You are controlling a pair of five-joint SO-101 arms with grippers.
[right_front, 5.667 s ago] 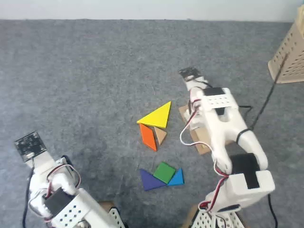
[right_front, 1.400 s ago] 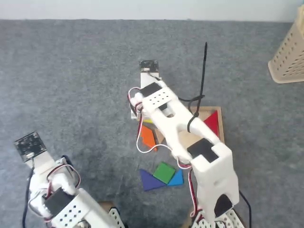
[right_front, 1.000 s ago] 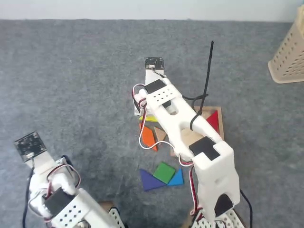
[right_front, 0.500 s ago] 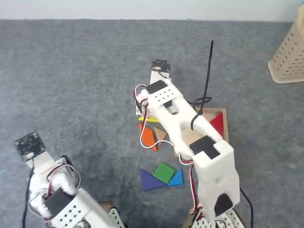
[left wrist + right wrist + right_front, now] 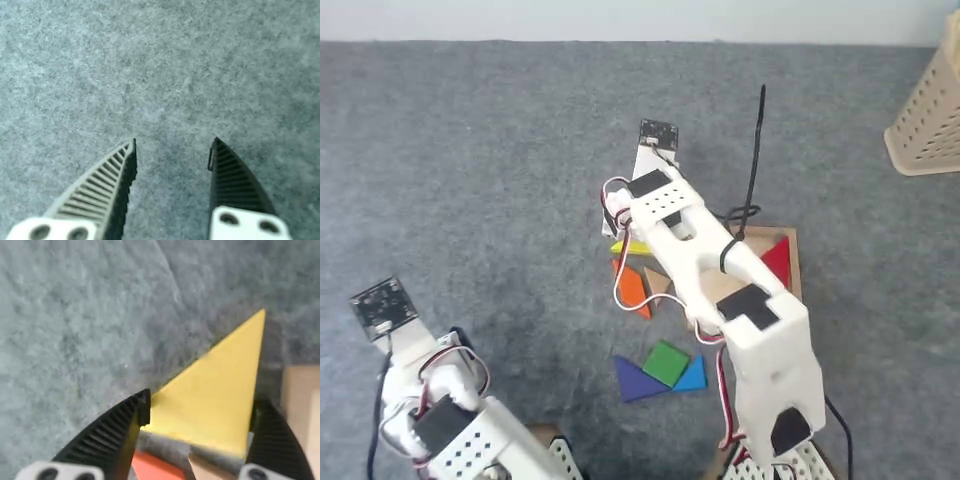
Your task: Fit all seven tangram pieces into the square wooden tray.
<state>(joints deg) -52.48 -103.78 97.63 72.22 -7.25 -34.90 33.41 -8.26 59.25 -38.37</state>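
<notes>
High overview, two downward wrist close-ups

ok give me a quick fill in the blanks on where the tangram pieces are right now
1. The right tool grips a big triangle coloured ____.
2. The lone triangle seen in the tray is ____.
3. The green square sits between a purple triangle and a ____ one.

Missing words: yellow; red; blue.
</notes>
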